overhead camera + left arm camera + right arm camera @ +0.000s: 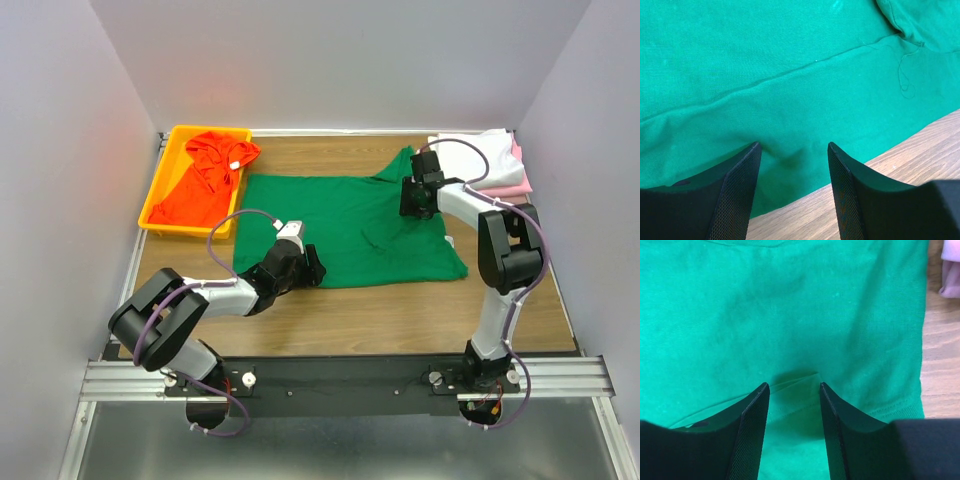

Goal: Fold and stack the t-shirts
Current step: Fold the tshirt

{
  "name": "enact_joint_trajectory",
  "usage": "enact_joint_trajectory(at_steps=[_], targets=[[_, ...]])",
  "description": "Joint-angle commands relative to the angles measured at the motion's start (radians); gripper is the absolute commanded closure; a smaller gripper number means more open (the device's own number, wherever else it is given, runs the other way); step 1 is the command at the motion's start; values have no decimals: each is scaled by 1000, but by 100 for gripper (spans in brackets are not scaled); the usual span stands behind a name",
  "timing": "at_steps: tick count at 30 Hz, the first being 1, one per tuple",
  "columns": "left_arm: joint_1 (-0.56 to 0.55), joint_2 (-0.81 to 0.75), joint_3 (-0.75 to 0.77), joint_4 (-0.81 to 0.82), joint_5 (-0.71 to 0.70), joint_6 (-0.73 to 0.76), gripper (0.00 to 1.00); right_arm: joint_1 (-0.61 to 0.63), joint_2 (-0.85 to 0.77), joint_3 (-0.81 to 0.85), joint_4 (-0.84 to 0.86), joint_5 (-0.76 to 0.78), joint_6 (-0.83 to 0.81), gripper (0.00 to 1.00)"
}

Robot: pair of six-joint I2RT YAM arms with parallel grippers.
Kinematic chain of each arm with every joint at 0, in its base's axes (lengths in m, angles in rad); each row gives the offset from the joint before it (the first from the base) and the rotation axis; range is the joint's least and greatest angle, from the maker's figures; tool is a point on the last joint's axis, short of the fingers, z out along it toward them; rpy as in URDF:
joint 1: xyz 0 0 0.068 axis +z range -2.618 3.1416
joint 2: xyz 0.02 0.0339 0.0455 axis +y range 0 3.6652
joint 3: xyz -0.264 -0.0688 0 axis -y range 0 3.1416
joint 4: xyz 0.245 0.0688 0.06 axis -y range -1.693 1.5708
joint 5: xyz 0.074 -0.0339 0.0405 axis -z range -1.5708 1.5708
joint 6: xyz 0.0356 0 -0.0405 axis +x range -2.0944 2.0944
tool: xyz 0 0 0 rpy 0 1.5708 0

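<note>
Dark green soft cloth t-shirt (350, 225) lies spread flat in the middle of your wooden table (400, 310), one sleeve pointing to the far side. Your left gripper (316, 267) sits low at the shirt's near-left hem, jaws spread wide with both tips down on the cloth. Your right gripper (412, 207) is over the shirt's far-right part, jaws apart but narrower, with a small pucker of green cloth raised between the tips and not clamped. Far left, the orange-red cloth t-shirt (200, 185) lies crumpled in the yellow plastic tray (175, 135). Far right, the white cloth t-shirt (480, 150) rests on the pink cloth t-shirt (515, 187).
</note>
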Motion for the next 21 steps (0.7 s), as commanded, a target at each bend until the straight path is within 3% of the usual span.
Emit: enact_joint_trajectory(at_steps=[1,10,15,18,21], targets=[[-9,11,-13,-28,20,12,36,-10,35,8,3,20,-13,49],[-7,5,-17,-30,18,12,36,-20,58,-2,3,1,-10,58],[-7,7,-20,-30,15,12,36,-23,65,5,3,-9,-17,78],[-7,8,-22,-30,17,12,36,-25,68,7,3,-20,-22,80],[-9,8,-23,-30,17,12,36,-27,67,7,3,-34,-27,92]])
